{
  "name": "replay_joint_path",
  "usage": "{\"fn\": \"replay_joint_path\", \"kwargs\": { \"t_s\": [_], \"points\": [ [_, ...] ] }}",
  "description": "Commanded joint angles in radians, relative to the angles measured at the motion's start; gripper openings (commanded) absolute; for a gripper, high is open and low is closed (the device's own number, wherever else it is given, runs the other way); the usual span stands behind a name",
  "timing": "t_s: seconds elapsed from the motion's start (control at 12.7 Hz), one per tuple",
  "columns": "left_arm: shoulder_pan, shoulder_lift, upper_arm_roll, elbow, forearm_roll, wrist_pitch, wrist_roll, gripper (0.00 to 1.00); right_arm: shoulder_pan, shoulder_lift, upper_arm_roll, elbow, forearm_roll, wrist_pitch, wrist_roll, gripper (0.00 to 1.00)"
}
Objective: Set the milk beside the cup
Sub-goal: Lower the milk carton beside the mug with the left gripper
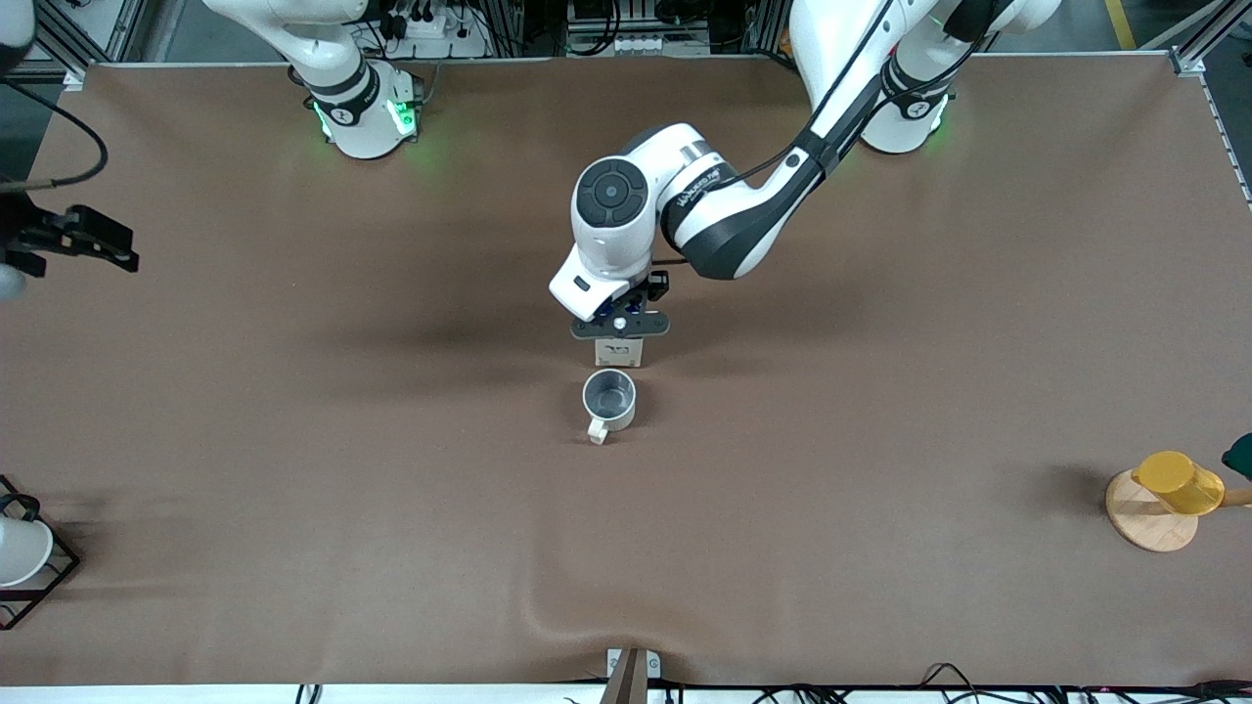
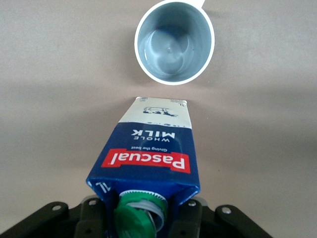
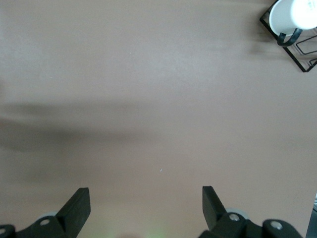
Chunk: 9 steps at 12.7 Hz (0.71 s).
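My left hand (image 1: 620, 326) at frame centre clamped on milk (image 1: 619, 352), cup (image 1: 609, 399) just below; I'd release straight, carton upright. Right hand (image 3: 146, 208) is moving, fingers apart

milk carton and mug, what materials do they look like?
Milk: looks like coated paperboard, folded gable edges and printed panels with a slight sheen; green cap looks plastic. The left end effector is shut on it. Cup: smooth off-white outside, grey glossy inside; ceramic or enamelled metal, can't tell which.
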Motion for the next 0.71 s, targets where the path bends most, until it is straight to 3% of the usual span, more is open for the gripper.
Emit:
{"fn": "replay_joint_path", "kwargs": {
  "t_s": [0.0, 0.24, 0.39, 0.47, 0.63],
  "points": [
    [-0.01, 0.033, 0.007, 0.032, 0.023, 0.017, -0.028, 0.48, 0.026, 0.0, -0.017, 0.044, 0.019, -0.064, 0.027, 1.0],
    [-0.01, 0.039, 0.014, 0.03, 0.023, 0.047, -0.041, 0.52, 0.016, 0.0, -0.017, 0.087, 0.056, -0.087, 0.018, 1.0],
    [-0.01, 0.038, 0.014, 0.029, 0.027, 0.048, -0.026, 0.79, 0.016, -0.002, -0.015, 0.087, 0.065, -0.115, 0.015, 1.0],
    [-0.01, 0.036, 0.015, 0.029, 0.029, 0.048, -0.019, 0.99, 0.016, -0.005, -0.015, 0.085, 0.065, -0.113, 0.014, 1.0],
    [-0.007, 0.03, 0.014, 0.027, 0.029, 0.047, -0.019, 1.0, 0.016, -0.006, -0.015, 0.085, 0.065, -0.109, 0.014, 1.0]
  ]
}}
